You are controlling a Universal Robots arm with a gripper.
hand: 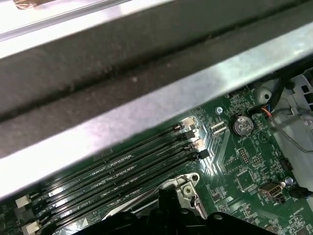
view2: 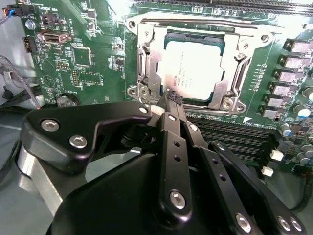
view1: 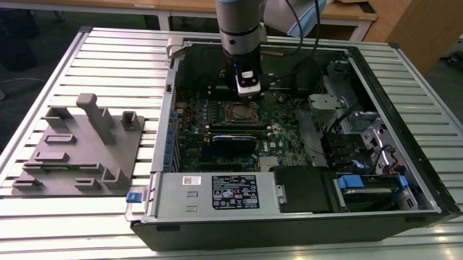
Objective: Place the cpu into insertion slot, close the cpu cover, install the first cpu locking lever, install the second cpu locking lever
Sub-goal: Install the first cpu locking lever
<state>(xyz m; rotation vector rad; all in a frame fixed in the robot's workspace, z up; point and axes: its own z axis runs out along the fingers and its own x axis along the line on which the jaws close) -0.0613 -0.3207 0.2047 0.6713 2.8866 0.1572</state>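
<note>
Grey moulded fixture tray (view1: 79, 149) lies at the exterior view's left on the slatted metal table (view1: 116, 49). Beside it stands the open computer case (view1: 304, 216), where the gripper (view1: 249, 95) hangs just above the insertion slot (view1: 242, 114). In the second wrist view the cpu (view2: 195, 68) sits in that slot, cpu cover (view2: 149, 61) framing it, and the fingertips (view2: 172, 98) are pinched narrow at the cover's near edge, gripping nothing visible.
</note>
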